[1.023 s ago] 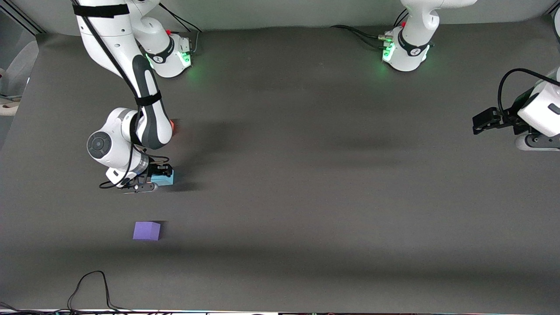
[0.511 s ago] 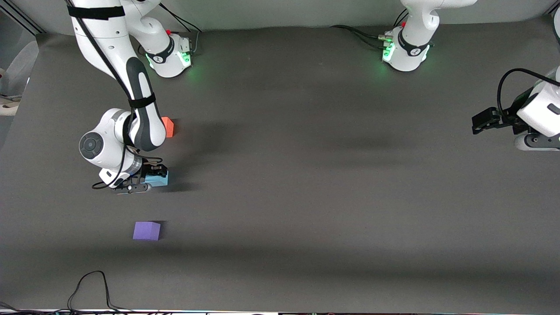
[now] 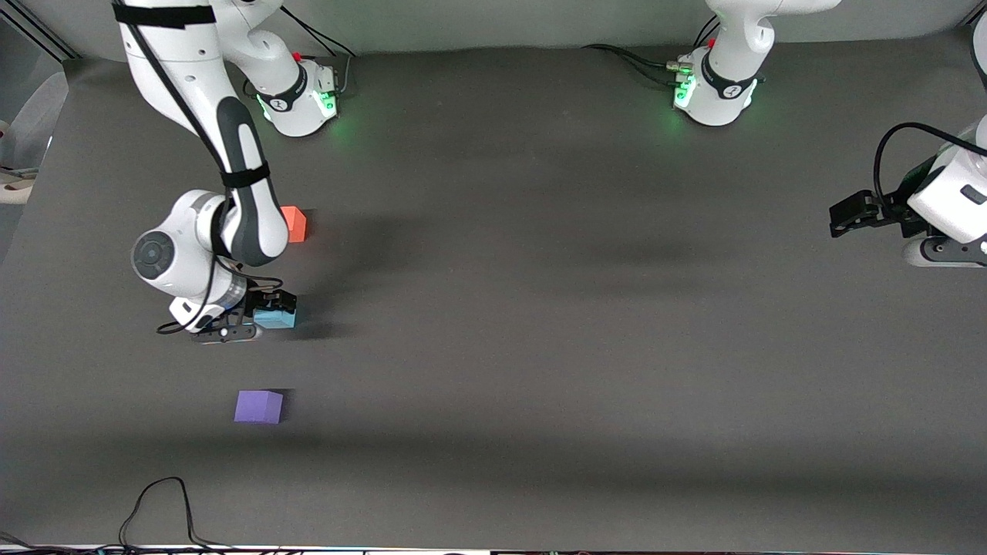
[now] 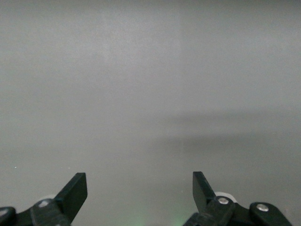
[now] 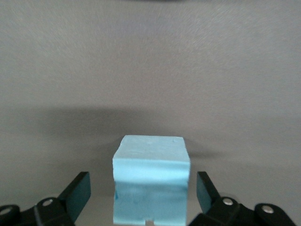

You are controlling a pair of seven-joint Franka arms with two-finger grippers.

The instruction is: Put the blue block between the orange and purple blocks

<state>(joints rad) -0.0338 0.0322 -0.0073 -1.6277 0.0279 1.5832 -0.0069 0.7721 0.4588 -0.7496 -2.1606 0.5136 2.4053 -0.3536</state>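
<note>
My right gripper [image 5: 141,190] stands low at the table, fingers [image 5: 77,190] spread wide with a clear gap on each side of the blue block [image 5: 151,186], which sits on the table between them, gripped by neither. In the front view the blue block [image 3: 275,317] lies between the orange block [image 3: 295,223], farther from the front camera, and the purple block [image 3: 259,406], nearer. My left gripper [image 4: 140,193] waits at its own end, fingers wide, holding nothing.
</note>
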